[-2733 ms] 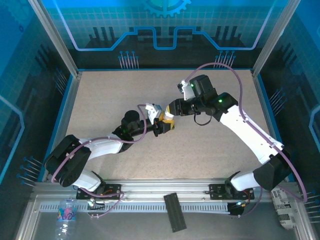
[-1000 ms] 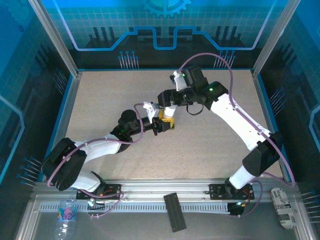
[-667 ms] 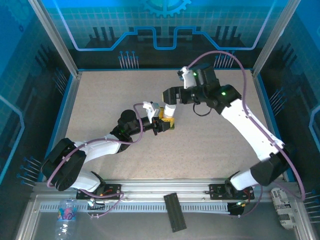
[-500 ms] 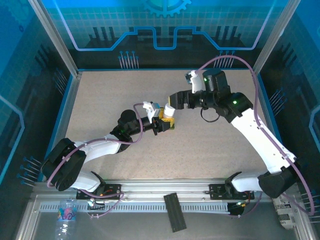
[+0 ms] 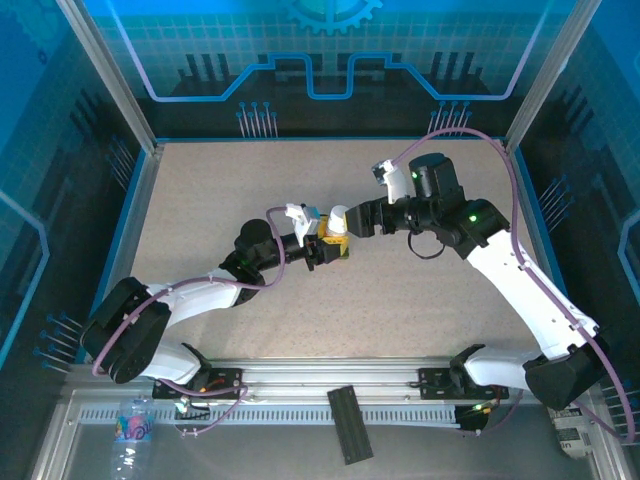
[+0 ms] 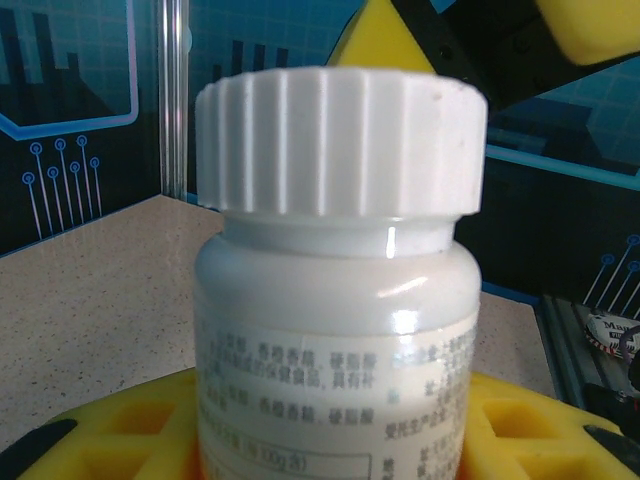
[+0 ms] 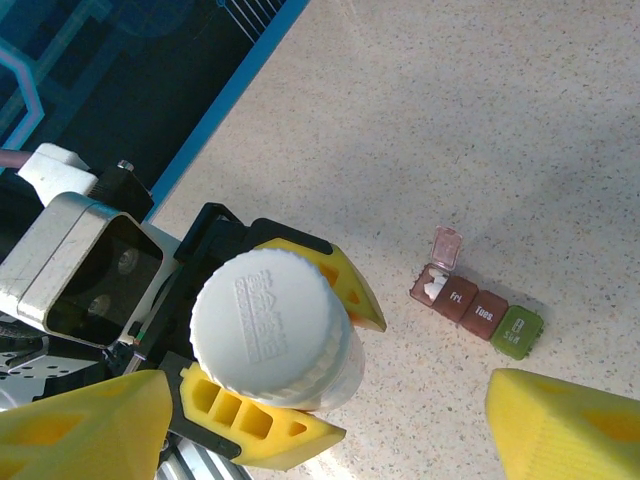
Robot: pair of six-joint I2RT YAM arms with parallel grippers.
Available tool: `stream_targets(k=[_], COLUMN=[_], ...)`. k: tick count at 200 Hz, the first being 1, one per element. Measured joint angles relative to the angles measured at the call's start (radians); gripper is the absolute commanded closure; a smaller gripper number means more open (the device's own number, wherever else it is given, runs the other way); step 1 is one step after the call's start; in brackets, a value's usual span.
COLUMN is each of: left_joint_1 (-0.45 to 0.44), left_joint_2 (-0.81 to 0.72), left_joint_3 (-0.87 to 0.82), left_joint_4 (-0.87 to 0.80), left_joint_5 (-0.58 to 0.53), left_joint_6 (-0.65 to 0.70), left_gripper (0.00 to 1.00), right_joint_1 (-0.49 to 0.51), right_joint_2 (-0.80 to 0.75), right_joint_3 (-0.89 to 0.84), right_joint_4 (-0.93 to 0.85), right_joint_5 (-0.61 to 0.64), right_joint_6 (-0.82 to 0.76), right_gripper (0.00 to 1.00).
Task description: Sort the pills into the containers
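The left gripper point(image 5: 333, 246) pinches the white bottle point(image 6: 335, 340) low on its body between its yellow fingers point(image 6: 110, 425), holding it upright above the table point(image 5: 230, 190). I judge this a brace, so the body cannot turn while the top is worked. The ribbed cap point(image 7: 272, 325) is on and stands clear above those fingers, which leaves its whole rim free.

Over the cap hangs the right gripper point(image 7: 330, 395), jaws spread wide, one yellow finger out to each side and touching it on neither. That looks like a line-up for closing on the cap and twisting it off.

Beyond the right gripper, down on the table and well apart from the bottle, lie the containers point(image 7: 478, 308) — a short strip with the green compartment at the far end. The compartment nearest the bottle has its lid point(image 7: 447, 245) raised and a few white pills point(image 7: 432, 286) inside — open, presumably, to receive more.
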Motion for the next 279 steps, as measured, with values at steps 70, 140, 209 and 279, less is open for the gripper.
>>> stream_targets(k=[70, 140, 209, 279], left_joint_1=[0.0, 0.0, 0.0, 0.0], left_joint_2=[-0.002, -0.002, -0.003, -0.006], left_joint_3=[0.01, 0.01, 0.01, 0.01], left_joint_4=[-0.004, -0.004, -0.011, -0.02], left_joint_5=[0.003, 0.005, 0.01, 0.01], left_joint_6=[0.0, 0.0, 0.0, -0.001], left_gripper=[1.0, 1.0, 1.0, 1.0], right_joint_1=[0.024, 0.026, 0.035, 0.042], right_joint_2=[0.008, 0.032, 0.09, 0.181], right_joint_3=[0.0, 0.0, 0.039, 0.108], right_joint_4=[0.0, 0.001, 0.009, 0.039], right_joint_5=[0.0, 0.0, 0.0, -0.001], right_joint_6=[-0.001, 0.0, 0.0, 0.003], right_gripper=[0.18, 0.19, 0.2, 0.21])
